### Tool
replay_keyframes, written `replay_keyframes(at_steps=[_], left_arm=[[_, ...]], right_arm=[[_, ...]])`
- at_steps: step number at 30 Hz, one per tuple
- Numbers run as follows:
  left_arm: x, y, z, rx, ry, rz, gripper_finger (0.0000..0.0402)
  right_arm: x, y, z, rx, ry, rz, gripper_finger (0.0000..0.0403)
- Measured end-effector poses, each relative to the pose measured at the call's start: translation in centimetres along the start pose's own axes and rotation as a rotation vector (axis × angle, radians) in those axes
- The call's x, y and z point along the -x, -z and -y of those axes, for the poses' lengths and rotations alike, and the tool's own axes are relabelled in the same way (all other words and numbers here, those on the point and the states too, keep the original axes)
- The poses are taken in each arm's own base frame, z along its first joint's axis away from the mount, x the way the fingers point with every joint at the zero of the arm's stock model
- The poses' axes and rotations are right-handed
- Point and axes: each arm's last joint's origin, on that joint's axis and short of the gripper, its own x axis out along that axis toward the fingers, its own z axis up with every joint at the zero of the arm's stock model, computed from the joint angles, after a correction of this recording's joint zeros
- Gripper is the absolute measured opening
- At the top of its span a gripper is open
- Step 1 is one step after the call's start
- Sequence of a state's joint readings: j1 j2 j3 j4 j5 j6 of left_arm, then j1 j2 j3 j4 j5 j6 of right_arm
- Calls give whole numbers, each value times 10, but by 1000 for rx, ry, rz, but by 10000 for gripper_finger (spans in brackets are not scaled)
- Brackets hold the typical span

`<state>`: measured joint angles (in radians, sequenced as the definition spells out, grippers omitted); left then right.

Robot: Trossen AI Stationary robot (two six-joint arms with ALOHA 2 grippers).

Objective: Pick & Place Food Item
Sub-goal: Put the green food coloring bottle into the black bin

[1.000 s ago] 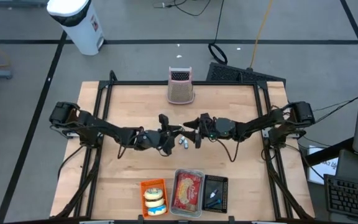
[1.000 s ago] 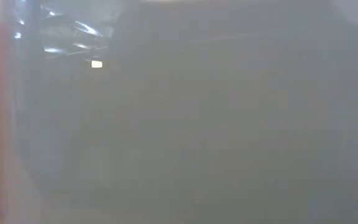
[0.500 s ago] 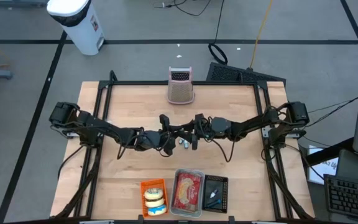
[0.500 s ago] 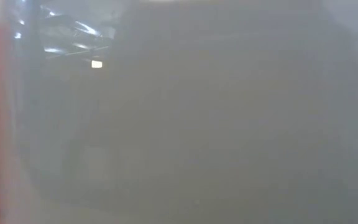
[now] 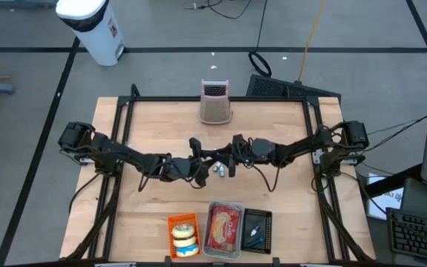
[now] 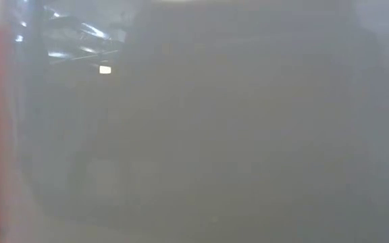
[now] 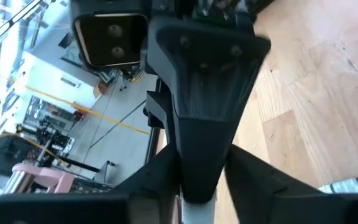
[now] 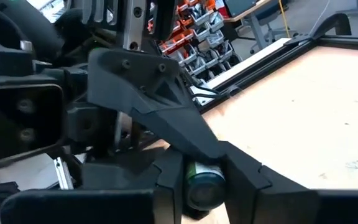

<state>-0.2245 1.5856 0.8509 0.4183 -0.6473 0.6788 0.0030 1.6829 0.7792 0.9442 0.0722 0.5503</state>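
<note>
worktop: we are looking down on a pale wooden worktop (image 5: pixel 161 126) with both arms reaching in to its middle
left gripper: we are seeing the left gripper (image 5: pixel 202 162) hanging over the worktop centre, nose to nose with the other one
left gripper state: it is slightly open; we are not able to tell whether it is opening or closing
right gripper: we are seeing the right gripper (image 5: pixel 228 158) coming in from the right side and meeting the left gripper at the centre
right gripper state: its two dark fingers (image 8: pixel 244 171) are pressing on either side of a small can, so we are reading it as gripping the can
task item: the small can (image 8: pixel 205 182), a greenish cylinder with a dark end, is sitting between the right gripper's fingers, up off the wood at the worktop centre
loose bits: small silvery pieces (image 5: pixel 219 170) are lying on the wood just below the two grippers; we cannot tell what they are
back edge: a pink box grater (image 5: pixel 215 102) is standing upright near the far edge, well apart from the grippers
front edge: an orange basket (image 5: pixel 173 221) with ring-shaped pastries, a clear plastic tub with a red packet, and a black tray (image 5: pixel 269 217) are sitting side by side
floor: a white bin (image 5: pixel 95 26) is standing beyond the worktop's far left corner
low view: a grey blur is filling nearly everything, with an orange strip at one edge
</note>
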Motion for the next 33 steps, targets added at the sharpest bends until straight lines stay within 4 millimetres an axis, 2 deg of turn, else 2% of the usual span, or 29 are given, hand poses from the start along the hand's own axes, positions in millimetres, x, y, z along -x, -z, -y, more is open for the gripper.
replay_keyframes(at_steps=[6, 9, 12, 15, 19, 23, 28, 33], left_arm=[[16, -10, 8, 32, -97, -49, 216], [30, -19, 8, 80, -118, -27, 251], [43, -25, -1, 192, -77, 24, 273], [45, -22, -11, 316, -9, 35, 283], [32, -10, -18, 479, 148, 32, 284], [11, 5, -12, 615, 291, -6, 284], [-13, 22, 2, 719, 401, -63, 285], [-29, 33, 18, 775, 426, -110, 285]], right_arm=[[1, -5, 2, 20, 12, 4, 66], [6, -14, -3, 40, -58, -11, 64], [13, -19, -17, 94, -193, -73, 62], [25, -20, -41, 159, -380, -158, 62], [46, -7, -77, 283, -523, -282, 64], [70, 14, -105, 321, -503, -426, 62], [96, 45, -124, 244, -378, -632, 63], [110, 73, -132, 186, -288, -778, 64]])
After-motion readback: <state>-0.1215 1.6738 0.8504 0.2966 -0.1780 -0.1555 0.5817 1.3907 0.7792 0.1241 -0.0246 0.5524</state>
